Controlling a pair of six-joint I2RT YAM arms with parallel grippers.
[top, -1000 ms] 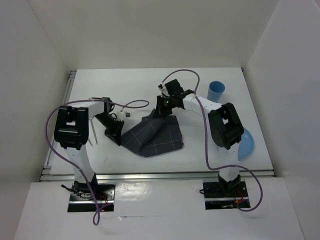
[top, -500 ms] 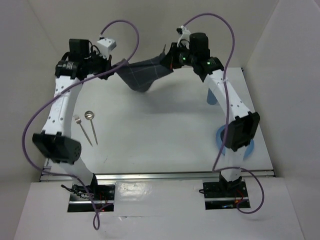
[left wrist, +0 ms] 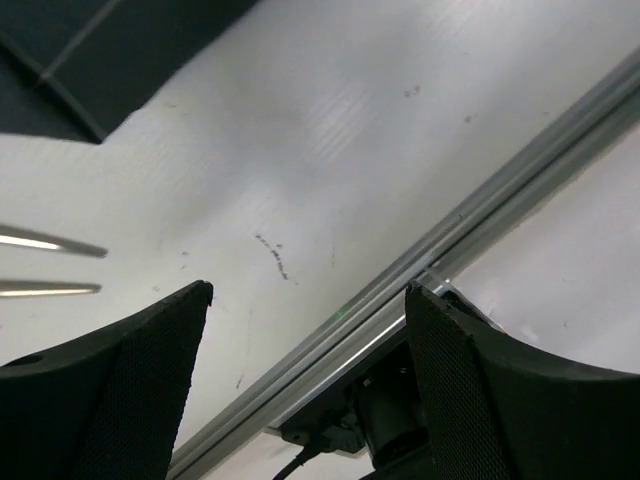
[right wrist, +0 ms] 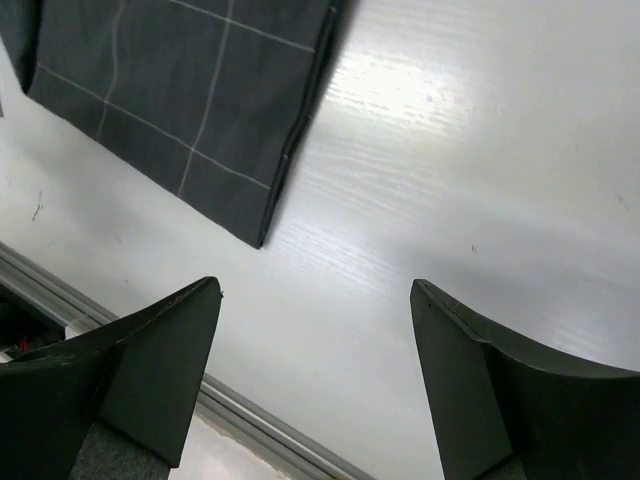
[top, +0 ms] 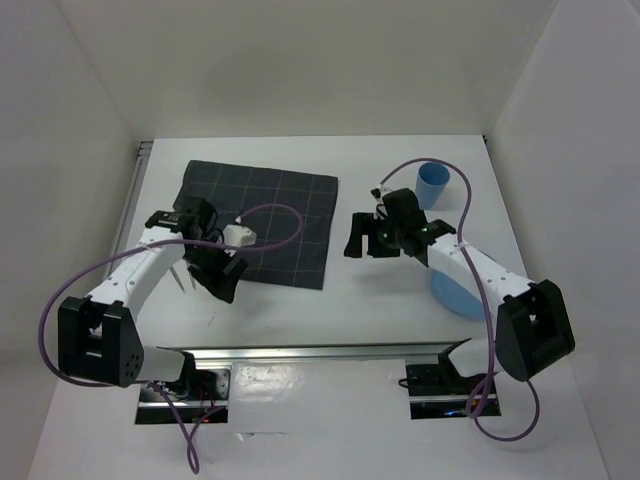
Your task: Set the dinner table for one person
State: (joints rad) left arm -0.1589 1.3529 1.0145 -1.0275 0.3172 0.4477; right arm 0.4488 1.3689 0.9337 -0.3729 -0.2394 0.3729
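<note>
Top external view has the checked cloth spread flat on the left half of the dinner table, so that bit looks done. Left gripper and right gripper both gape wide, holding nothing. Cup, blue dish and cutlery aren't on the cloth yet.

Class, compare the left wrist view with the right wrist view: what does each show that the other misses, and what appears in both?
Only the left wrist view: two metal utensil handles and the open left gripper. Only the right wrist view: the open right gripper. Both: the dark checked cloth, the white dinner table and its aluminium rail.
</note>
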